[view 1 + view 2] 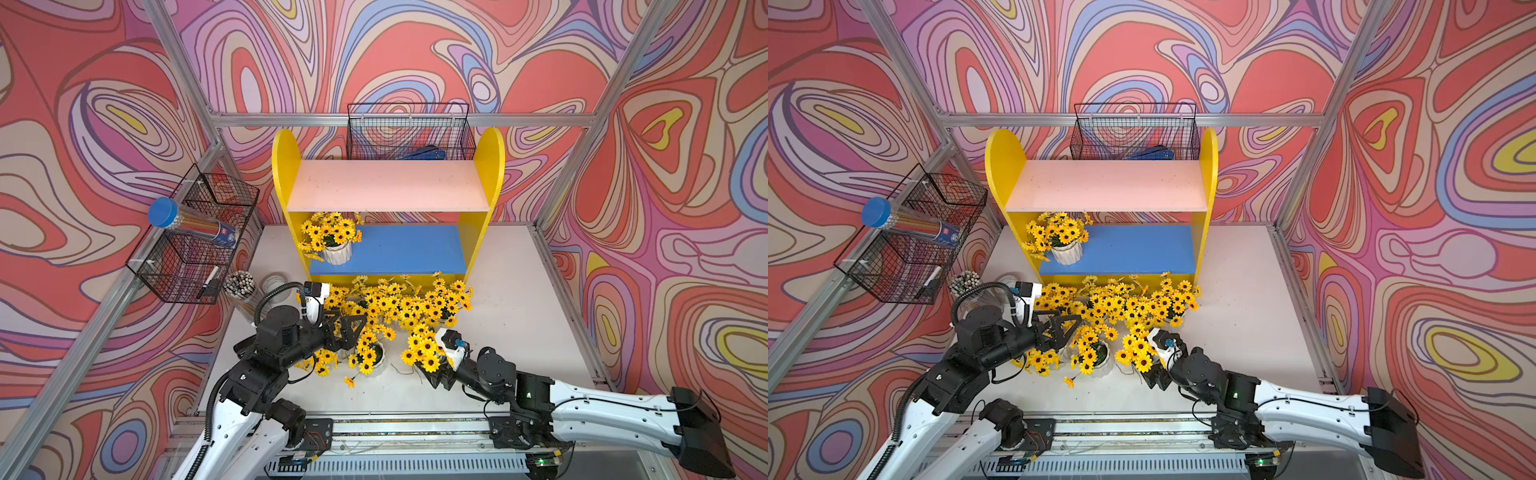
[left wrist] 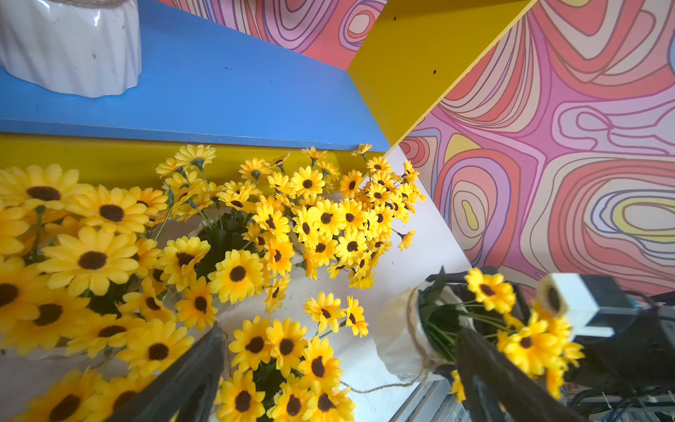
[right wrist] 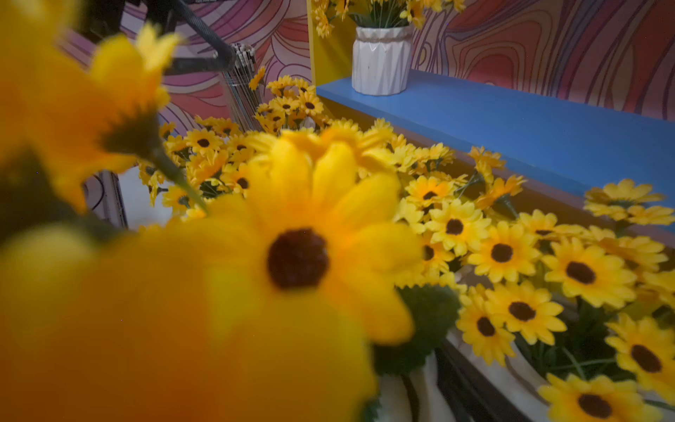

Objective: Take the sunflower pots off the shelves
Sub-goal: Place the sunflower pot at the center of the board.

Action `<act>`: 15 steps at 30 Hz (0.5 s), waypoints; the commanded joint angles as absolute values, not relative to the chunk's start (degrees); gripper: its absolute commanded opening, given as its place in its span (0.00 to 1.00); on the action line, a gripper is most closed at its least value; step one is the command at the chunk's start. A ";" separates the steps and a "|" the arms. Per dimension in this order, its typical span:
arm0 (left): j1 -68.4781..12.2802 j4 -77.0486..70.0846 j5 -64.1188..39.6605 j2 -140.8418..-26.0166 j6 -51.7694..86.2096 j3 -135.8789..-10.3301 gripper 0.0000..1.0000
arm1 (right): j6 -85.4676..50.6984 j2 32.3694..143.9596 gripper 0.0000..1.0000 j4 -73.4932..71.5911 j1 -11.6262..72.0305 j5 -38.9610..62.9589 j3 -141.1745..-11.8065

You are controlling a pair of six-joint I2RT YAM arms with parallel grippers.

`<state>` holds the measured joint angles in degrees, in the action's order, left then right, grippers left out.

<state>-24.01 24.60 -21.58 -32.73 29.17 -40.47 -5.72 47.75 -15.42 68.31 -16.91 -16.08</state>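
The shelves (image 1: 491, 166) stand at the back, with a bare pink upper board (image 1: 386, 185) and a blue lower board (image 1: 411, 249). One sunflower pot (image 1: 337, 251) (image 3: 381, 60) stands upright at the left end of the blue board. Several more sunflower pots (image 1: 395, 303) crowd the table in front of the unit. My left gripper (image 1: 358, 332) (image 2: 341, 332) hovers open over those table flowers, holding nothing. My right gripper (image 1: 434, 372) holds a twine-tied sunflower pot (image 2: 398, 329), tilted, low over the table. That pot's blooms (image 3: 296, 255) fill the right wrist view.
A black wire basket (image 1: 191, 266) on the left wall holds a blue-capped jar of pencils (image 1: 189, 222). Another wire basket (image 1: 409, 133) hangs behind the shelf unit. A clear cup of pencils (image 1: 241, 286) stands by the left arm. A loose sunflower (image 1: 349, 381) lies on the table.
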 commanded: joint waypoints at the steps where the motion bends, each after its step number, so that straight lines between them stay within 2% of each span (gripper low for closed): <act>1: -24.27 22.46 -22.01 -32.60 31.32 -41.94 0.99 | -7.62 53.64 0.00 -31.55 68.70 -16.43 -13.99; 10: -24.65 17.71 -21.88 -33.83 34.36 -39.80 0.99 | -9.91 79.70 0.00 -56.12 68.69 -18.59 -13.76; 15: -24.62 20.22 -22.09 -34.31 33.37 -41.89 0.99 | -9.49 89.94 0.00 -68.66 68.69 -21.07 -11.32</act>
<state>-24.40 20.60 -21.67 -34.24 32.88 -40.40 -9.08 86.41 -55.94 68.36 -18.87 -13.04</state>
